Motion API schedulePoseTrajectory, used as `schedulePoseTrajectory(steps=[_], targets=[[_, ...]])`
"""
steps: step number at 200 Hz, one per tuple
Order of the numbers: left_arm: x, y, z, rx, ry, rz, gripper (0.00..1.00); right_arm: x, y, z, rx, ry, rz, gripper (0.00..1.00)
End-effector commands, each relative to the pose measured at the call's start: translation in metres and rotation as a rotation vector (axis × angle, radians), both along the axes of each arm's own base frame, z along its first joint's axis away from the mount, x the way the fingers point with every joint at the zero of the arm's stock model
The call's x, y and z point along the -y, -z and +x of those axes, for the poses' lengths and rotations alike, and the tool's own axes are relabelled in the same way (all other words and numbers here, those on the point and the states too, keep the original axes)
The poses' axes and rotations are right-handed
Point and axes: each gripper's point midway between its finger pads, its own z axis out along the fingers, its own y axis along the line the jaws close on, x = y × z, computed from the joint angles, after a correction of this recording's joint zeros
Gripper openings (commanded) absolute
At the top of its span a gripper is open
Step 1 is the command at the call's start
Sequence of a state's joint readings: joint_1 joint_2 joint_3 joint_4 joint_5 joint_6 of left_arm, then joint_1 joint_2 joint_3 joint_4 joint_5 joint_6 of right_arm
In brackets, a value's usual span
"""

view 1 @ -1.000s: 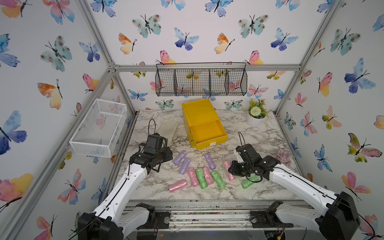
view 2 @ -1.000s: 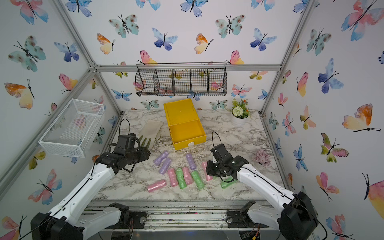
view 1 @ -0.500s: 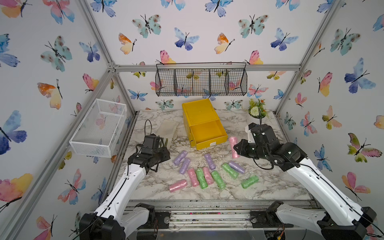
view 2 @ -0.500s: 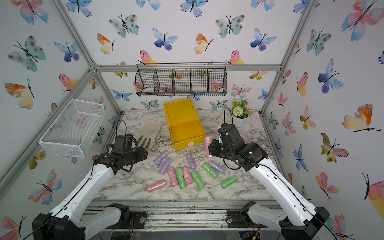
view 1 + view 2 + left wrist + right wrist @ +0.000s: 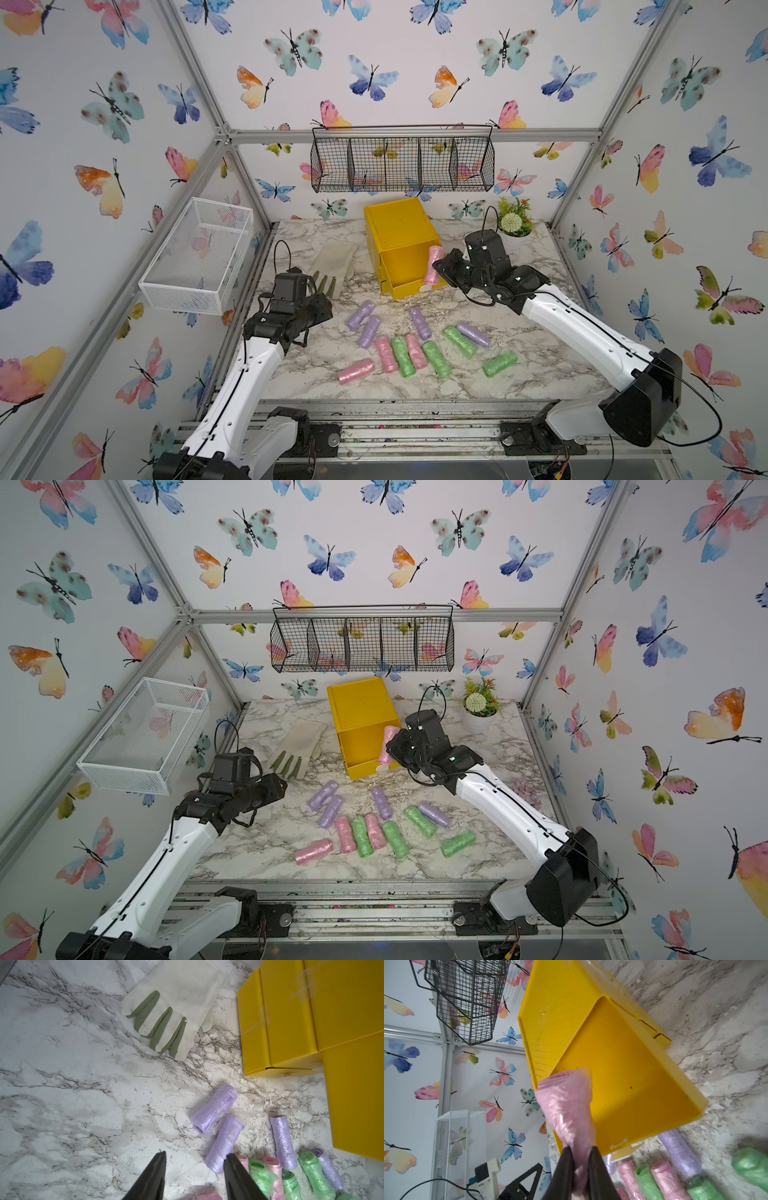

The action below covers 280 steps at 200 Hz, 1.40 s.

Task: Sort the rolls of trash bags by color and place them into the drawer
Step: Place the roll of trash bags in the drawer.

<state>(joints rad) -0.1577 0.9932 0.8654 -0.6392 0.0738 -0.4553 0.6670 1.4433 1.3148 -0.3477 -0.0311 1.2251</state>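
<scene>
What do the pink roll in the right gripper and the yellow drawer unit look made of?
The pink roll: thin plastic film, glossy and crinkled, slightly translucent, squashed where the right gripper pinches it. The yellow drawer unit: probably rigid moulded plastic, smooth with a dull sheen; crisp edges, uniform colour, fine ribbing on top.

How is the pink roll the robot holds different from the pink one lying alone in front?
The held pink roll is pinched in the right gripper, up off the table by the open drawer; the lone pink roll lies on the table, untouched. The held one stands nearly upright; the lone one lies on its side. Both are crinkly pink plastic.
</scene>
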Motion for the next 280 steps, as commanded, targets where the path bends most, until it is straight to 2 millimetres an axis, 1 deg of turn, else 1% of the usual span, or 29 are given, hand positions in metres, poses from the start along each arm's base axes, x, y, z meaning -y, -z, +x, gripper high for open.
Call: schedulePoseTrajectory(steps=[1,12,30,55,88,130,174,218,252,280], targets=[[-0.001,-0.001,-0.005,-0.009,0.014,0.004,0.50,-0.001,-0.026,0.017,0.014,0.136,0.132,0.16],[-0.001,-0.001,-0.005,-0.008,0.011,0.003,0.50,0.002,-0.028,0.021,0.002,0.188,0.134,0.18],[-0.001,-0.002,-0.004,-0.007,0.009,0.000,0.50,0.010,-0.023,0.023,-0.043,0.278,0.125,0.18],[0.001,-0.001,-0.003,-0.012,0.012,-0.010,0.50,0.013,-0.021,0.026,-0.083,0.353,0.135,0.16],[0.000,0.001,-0.003,-0.018,0.009,-0.007,0.50,0.004,-0.018,0.034,-0.103,0.377,0.150,0.15],[-0.001,0.002,-0.005,-0.018,0.003,-0.005,0.50,-0.011,0.001,0.038,-0.172,0.395,0.145,0.16],[-0.001,0.001,-0.005,-0.014,-0.001,-0.006,0.51,-0.020,0.013,0.042,-0.196,0.420,0.129,0.15],[-0.003,-0.001,-0.003,-0.011,-0.009,-0.001,0.53,-0.021,0.030,0.047,-0.216,0.454,0.110,0.15],[-0.002,0.000,-0.001,-0.013,-0.007,-0.004,0.53,-0.019,0.034,0.054,-0.193,0.480,0.091,0.15],[-0.001,0.001,0.000,-0.015,-0.006,-0.003,0.53,-0.023,0.037,0.061,-0.186,0.480,0.075,0.15]])
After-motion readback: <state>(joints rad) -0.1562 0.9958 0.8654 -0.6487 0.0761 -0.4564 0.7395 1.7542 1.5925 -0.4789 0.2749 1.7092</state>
